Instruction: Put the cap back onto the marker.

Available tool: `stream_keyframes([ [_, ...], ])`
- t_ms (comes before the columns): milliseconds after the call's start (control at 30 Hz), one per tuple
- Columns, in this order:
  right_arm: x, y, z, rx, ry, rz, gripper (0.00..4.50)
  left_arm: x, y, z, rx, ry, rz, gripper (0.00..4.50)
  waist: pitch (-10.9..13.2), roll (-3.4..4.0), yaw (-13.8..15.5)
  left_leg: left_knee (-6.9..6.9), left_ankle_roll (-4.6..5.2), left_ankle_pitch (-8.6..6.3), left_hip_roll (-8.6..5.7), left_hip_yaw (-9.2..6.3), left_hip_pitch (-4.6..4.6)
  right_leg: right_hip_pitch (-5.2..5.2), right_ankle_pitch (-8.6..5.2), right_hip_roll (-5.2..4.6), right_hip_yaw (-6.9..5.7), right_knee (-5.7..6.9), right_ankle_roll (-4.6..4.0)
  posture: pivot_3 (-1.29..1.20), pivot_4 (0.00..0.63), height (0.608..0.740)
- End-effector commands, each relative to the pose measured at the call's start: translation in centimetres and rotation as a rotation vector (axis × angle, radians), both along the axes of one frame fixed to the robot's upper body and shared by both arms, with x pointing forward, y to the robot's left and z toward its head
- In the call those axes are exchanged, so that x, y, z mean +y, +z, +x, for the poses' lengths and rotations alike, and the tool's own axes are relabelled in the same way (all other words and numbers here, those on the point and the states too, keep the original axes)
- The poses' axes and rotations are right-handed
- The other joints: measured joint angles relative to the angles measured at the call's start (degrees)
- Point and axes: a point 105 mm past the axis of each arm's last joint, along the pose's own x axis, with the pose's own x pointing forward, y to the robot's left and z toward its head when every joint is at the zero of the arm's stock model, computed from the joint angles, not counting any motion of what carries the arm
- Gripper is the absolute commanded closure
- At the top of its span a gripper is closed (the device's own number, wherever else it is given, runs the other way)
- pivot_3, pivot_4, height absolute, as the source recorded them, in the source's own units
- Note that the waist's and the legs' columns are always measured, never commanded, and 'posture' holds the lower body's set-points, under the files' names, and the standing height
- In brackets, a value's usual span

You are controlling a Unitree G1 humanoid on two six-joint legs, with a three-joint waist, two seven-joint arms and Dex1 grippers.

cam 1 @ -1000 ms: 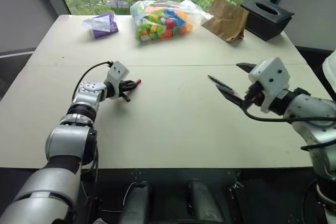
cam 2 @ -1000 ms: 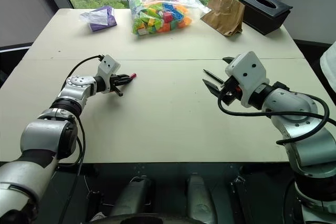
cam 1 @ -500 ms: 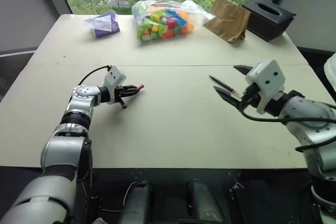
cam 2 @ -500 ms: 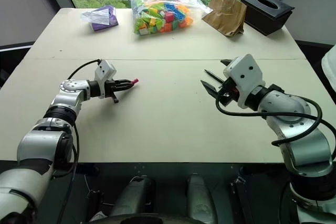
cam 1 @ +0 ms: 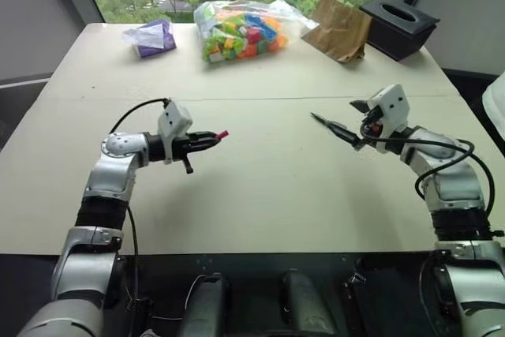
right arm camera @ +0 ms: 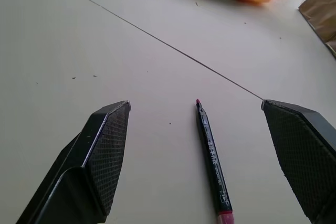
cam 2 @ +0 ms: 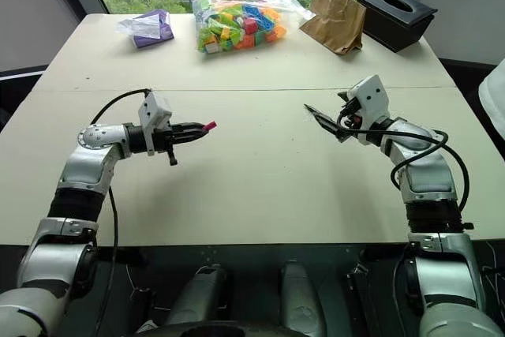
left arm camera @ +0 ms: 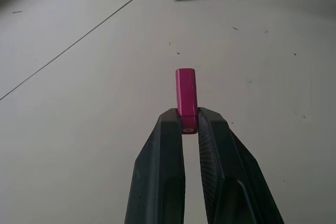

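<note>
The cap (left arm camera: 186, 98) is pinched at one end by the closed left gripper (cam 1: 211, 140). The marker (right arm camera: 212, 163) lies on the table (cam 1: 260, 187), not yet between the spread fingers of the right gripper (right arm camera: 202, 166). Risk: an off-centre closure could roll it away.

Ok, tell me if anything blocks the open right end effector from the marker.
Nothing visible does. The marker lies on bare table, not yet between the spread fingers of the right end effector, uncovered.
</note>
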Motion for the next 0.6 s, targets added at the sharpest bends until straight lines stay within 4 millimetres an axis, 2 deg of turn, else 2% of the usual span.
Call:
stream_keyframes([
  [33,0.4,0.7,1.1,-0.019,0.04,0.002,0.37,0.1,1.3,-0.4,-0.056,0.01,-0.008,4.46,0.0,0.0,0.0,0.0,0.0,0.0,0.0,0.0,0.0,0.0,0.0,0.0,0.0,0.0,0.0,0.0,0.15,0.74],
  [333,-0.6,-1.8,3.5,0.084,0.011,-0.029,0.37,0.6,1.7,-1.4,-0.083,0.055,-0.008,4.46,0.0,0.01,0.01,-0.03,-0.03,0.01,-0.02,0.0,0.0,0.0,0.01,-0.02,0.01,-0.04,-0.01,0.0,0.15,0.74],
  [600,-1.9,-3.7,3.6,0.137,-0.025,-0.088,0.37,0.7,2.7,-2.0,-0.097,0.051,-0.024,4.46,0.01,0.02,-0.12,-0.05,-0.06,0.03,-0.01,0.0,0.0,0.0,0.01,-0.02,0.02,-0.04,-0.01,0.0,0.15,0.74],
])
